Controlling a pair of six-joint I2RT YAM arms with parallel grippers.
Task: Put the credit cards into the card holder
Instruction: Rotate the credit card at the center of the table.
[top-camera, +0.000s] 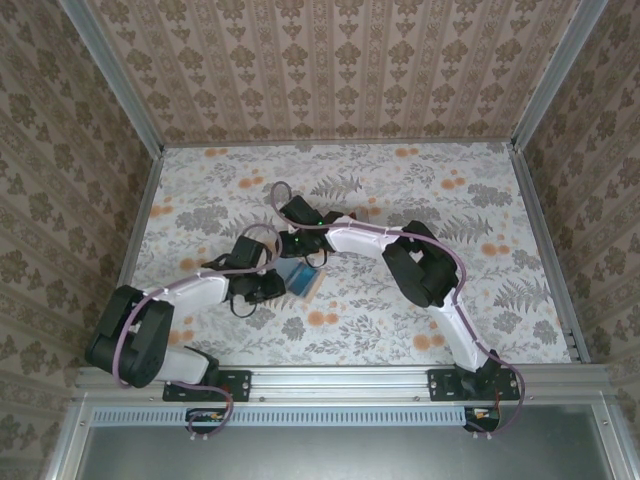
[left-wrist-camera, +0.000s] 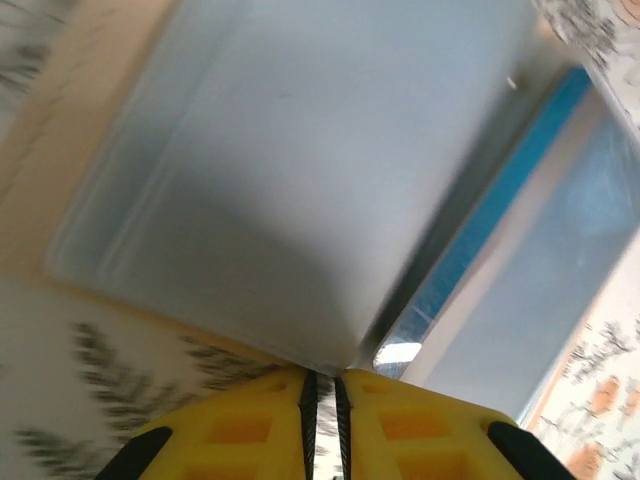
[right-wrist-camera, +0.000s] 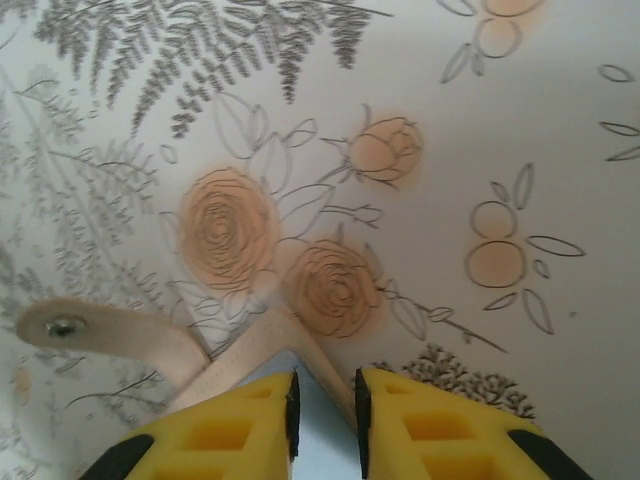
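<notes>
The card holder (top-camera: 300, 279) sits near the middle of the surface (top-camera: 520, 200), with both arms at it. The left gripper (left-wrist-camera: 322, 400) is nearly closed at its blue-grey lining, and the right gripper (right-wrist-camera: 324, 405) is narrow at a tan corner beside the snap strap (right-wrist-camera: 100, 335). A blue card (left-wrist-camera: 500, 190) edge shows in the fold. The holder looks light and floppy, so it wants holding at both flaps. The cards seem stiff and slick, best taken by their edges.

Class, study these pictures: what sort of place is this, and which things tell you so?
Most likely a robot test booth, not a home. The left arm and right arm are bolted to a metal rail, and wallpapered panels in metal framing box in the flower-patterned table.
</notes>
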